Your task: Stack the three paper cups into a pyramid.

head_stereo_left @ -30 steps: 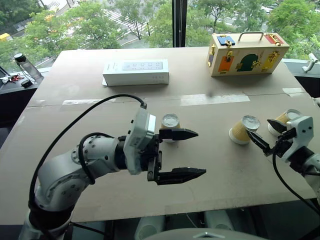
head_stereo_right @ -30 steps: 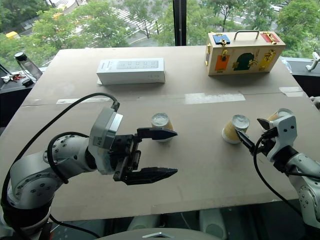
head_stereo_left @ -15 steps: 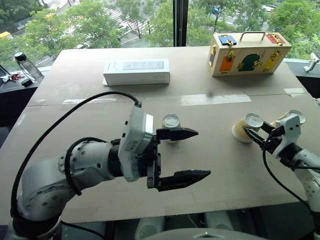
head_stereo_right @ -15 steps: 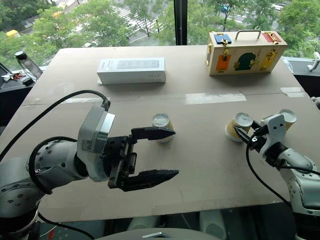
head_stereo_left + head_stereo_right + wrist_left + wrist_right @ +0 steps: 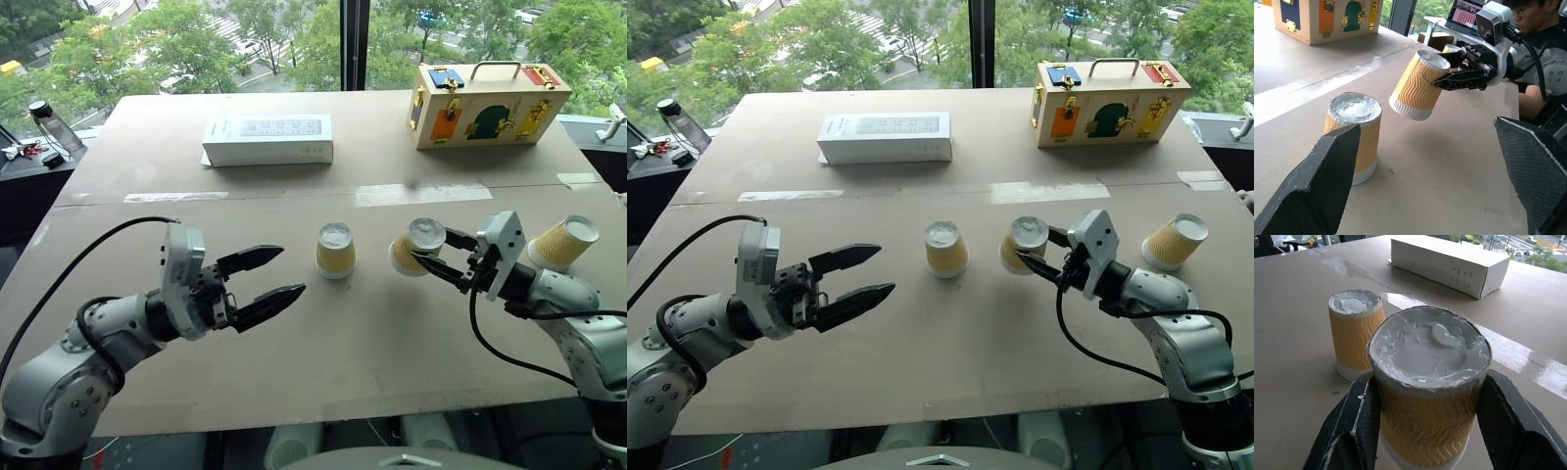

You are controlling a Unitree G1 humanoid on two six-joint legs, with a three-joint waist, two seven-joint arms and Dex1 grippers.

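One paper cup (image 5: 335, 251) stands upside down in the middle of the table (image 5: 392, 343). A second cup (image 5: 413, 245) hangs tilted just to its right, off the surface, with my right gripper (image 5: 429, 247) shut on its sides. In the right wrist view its fingers (image 5: 1354, 431) clamp this cup (image 5: 1425, 396), and the standing cup (image 5: 1355, 333) is close behind. The third cup (image 5: 562, 243) stands upside down at the far right. My left gripper (image 5: 269, 277) is open and holds nothing, a short way left of the standing cup (image 5: 1354, 134).
A long white box (image 5: 266, 140) lies at the back left and a wooden latch box (image 5: 487, 104) with a handle at the back right. A bottle (image 5: 51, 127) stands on a side table beyond the left edge. A person (image 5: 1540, 54) sits beyond the table's right side.
My right gripper has shut on the cup that was at the right and carried it left, up beside the middle cup. My left gripper, still open, has drawn back to the left and lower.
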